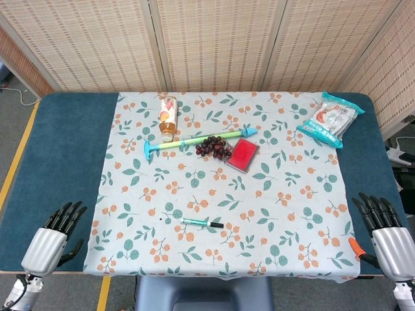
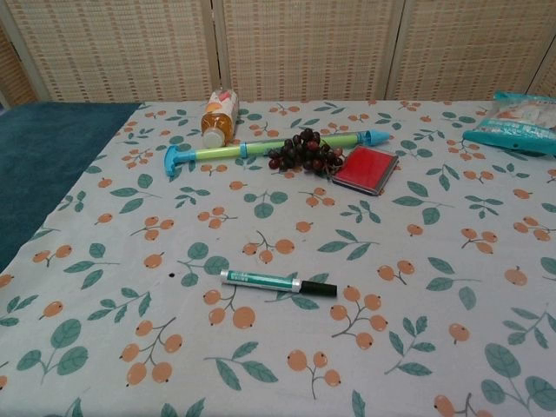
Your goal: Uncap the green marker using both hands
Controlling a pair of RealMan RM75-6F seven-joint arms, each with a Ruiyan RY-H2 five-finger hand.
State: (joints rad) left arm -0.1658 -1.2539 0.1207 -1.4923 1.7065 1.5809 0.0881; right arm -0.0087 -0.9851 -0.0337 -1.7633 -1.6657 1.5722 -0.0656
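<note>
The green marker [image 1: 201, 223] lies flat on the floral tablecloth [image 1: 285, 194], cap on, its black end pointing toward the robot's right. All other positions are given relative to the marker.

Left hand [image 1: 55, 234]: well to the marker's left, at the near table edge over the blue table [image 1: 65, 155] surface; fingers extended and slightly apart, holding nothing. Right hand [image 1: 386, 233]: well to the marker's right, at the near edge; fingers extended and apart, holding nothing. Neither hand touches the marker, and neither shows in the chest view.

Beyond the marker, toward the far side: a green and blue water squirter [image 1: 198, 139] lying flat, a bunch of dark grapes [image 1: 214, 148] touching it, a red flat case [image 1: 243, 155] just beside the grapes, and a bottle [image 1: 167, 116] on its side. Far right beyond the marker: a snack packet [image 1: 331, 120].
</note>
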